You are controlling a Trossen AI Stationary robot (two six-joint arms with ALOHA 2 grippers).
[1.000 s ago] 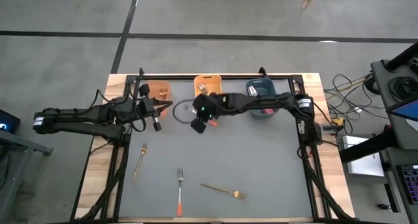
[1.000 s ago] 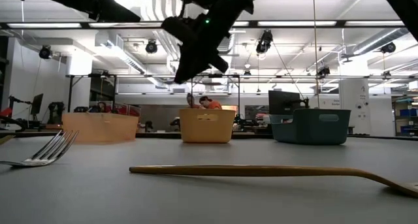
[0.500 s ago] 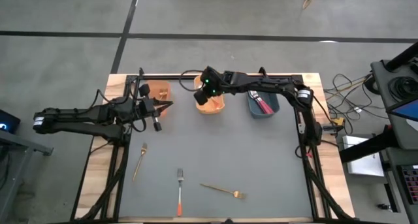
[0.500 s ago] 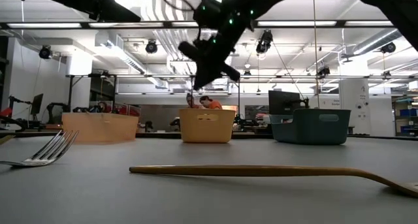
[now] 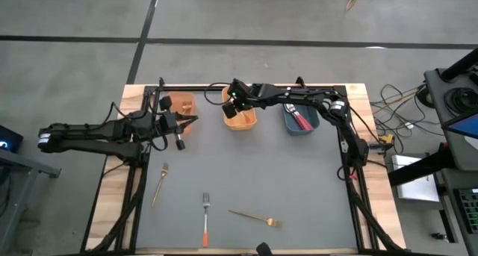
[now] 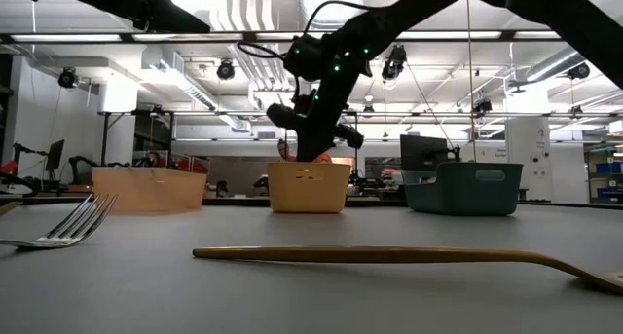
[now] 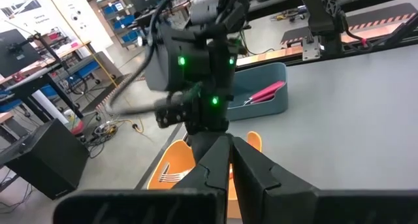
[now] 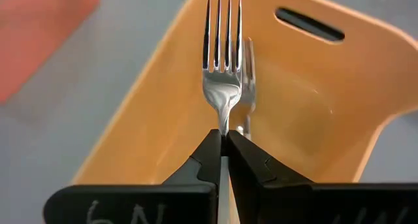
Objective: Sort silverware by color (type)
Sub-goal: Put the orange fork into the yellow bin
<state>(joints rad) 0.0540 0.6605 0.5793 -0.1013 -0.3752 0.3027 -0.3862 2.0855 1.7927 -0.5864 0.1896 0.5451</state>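
Delivery step in hand: right gripper [image 8: 223, 142] clamped on a silver-tined fork [image 8: 222, 67], poised over the orange bin [image 5: 240, 119] at the table's far edge, which already holds one like fork [image 8: 246, 77]. Next: release into that bin. Blue bin [image 5: 300, 122] holds pink-handled pieces; left gripper [image 5: 190, 121] closed, empty, beside the far-left bin [image 5: 181, 101].

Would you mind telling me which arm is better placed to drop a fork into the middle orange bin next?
The right. Its gripper is shut on a fork directly over the middle orange bin, tines pointing into it. The left gripper is shut, holds nothing, and waits beside the left bin.
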